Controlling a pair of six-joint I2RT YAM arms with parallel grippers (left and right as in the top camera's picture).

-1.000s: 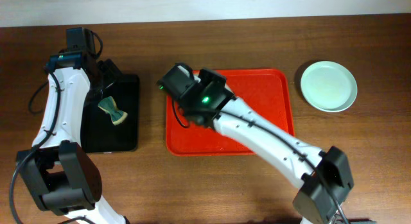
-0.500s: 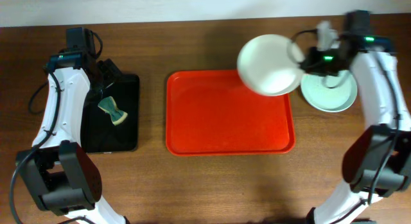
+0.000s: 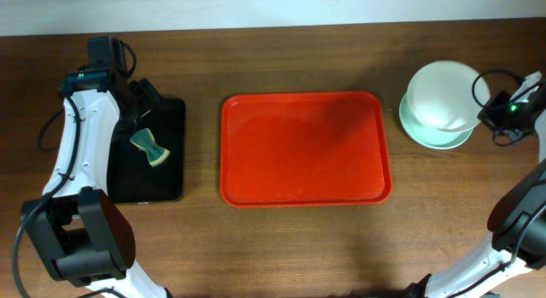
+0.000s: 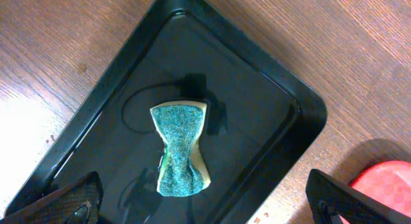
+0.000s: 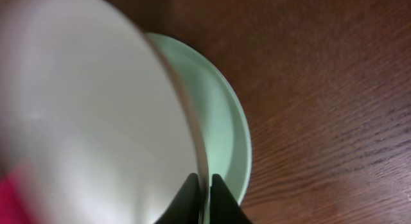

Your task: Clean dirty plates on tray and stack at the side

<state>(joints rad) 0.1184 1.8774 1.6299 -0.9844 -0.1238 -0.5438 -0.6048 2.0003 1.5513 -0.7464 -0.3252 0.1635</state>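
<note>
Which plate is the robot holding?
The white plate. It is tilted, and the right gripper pinches its rim. The green plate lies flat underneath it.

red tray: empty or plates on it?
Empty. Overhead shows the tray bare red; the right gripper pinches one plate above another plate, beside the tray.

Left arm (image 3: 72, 153) upright at the left side, elbow bent, left claw (image 4: 205, 208) pointing straight down, jaws spread wide, right arm (image 3: 517, 214) stretched to the far right edge, right claw (image 5: 202, 192) pinched onto the rim of a tilted plate (image 5: 96, 121)
</note>
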